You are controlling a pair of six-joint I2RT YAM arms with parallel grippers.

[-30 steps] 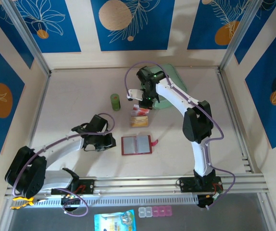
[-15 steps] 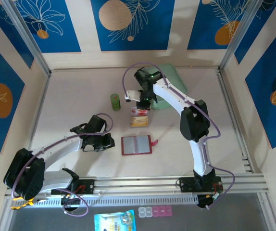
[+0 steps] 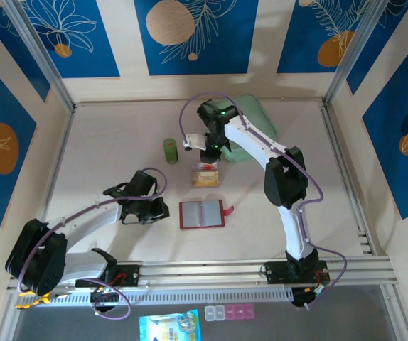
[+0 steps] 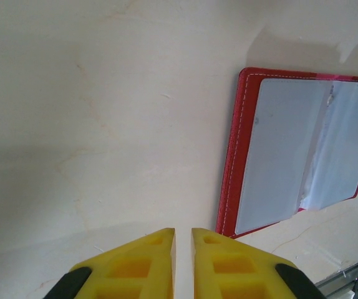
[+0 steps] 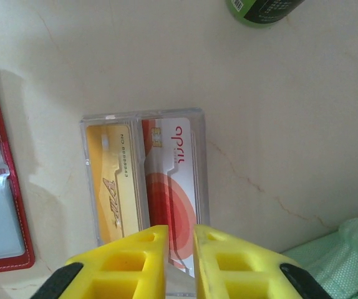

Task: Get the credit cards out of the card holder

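While I can't tell if my right gripper [image 5: 180, 232] grips the credit cards [image 5: 143, 180], left gripper's [image 4: 183, 233] clenched, empty.

Left claw [image 4: 183, 232] nearly closed, empty; right claw [image 5: 181, 229] reached forward, slightly parted.

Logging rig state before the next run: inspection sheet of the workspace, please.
surface: beige table, no spills seen.
job's things: card holder lies open, visible sleeves look empty; credit cards, one tan, one red-white, side by side on the table beyond it.
clutter: green bottle; mint-green pouch partly under the right arm.
claws: left claw shut, empty, beside the holder; right claw a slit apart over the cards' edge, grip unclear.
cables: purple cable loops off each arm.
surroundings: blue leaf-print panels; small cases and packet past the near rail.
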